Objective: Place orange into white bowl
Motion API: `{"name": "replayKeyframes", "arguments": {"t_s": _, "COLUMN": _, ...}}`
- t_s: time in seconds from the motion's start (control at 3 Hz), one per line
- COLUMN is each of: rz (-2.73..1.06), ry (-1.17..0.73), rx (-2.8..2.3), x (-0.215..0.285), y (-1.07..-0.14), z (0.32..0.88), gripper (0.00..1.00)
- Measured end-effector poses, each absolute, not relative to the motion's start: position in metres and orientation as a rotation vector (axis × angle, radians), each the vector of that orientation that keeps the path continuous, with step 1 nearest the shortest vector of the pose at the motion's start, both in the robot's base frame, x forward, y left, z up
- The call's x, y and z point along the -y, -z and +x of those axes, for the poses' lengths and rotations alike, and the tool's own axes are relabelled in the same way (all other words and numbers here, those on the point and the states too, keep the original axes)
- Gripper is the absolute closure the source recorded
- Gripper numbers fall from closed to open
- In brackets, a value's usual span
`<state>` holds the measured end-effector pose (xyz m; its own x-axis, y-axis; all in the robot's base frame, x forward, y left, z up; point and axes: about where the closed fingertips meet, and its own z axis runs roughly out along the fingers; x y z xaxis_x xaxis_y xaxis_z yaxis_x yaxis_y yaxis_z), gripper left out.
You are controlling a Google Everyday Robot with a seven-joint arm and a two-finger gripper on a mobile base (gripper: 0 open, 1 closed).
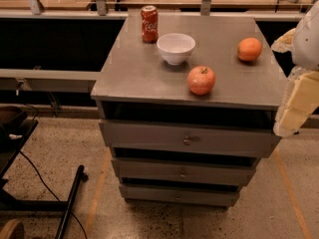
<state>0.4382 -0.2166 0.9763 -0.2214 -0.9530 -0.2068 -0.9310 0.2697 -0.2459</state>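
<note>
So, orange (249, 49) upper right on the grey bench (139, 73), tool (294, 108) at the frame's right edge.
Orange is near the bench's right edge, bare top between it and the white bowl (175, 48) at upper middle; an apple (201, 80) sits by the front edge, a red can (149, 24) just upper left of the bowl. Drawers underneath, speckled floor around. Tool is lower right of the orange, apart from it, wide open.
</note>
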Motion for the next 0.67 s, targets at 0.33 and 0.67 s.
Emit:
{"name": "replayKeyframes", "arguments": {"t_s": 0.33, "rz": -1.724, "ry": 0.099, "rx": -2.231, "x": 0.2166, "y": -0.9763, "z": 0.4382, "gripper": 0.00}}
{"name": "replayKeyframes", "arguments": {"t_s": 0.67, "rz": -1.683, "ry": 0.116, "rx": -2.234, "x": 0.2198, "y": -0.9783, "z": 0.4453, "gripper": 0.00}}
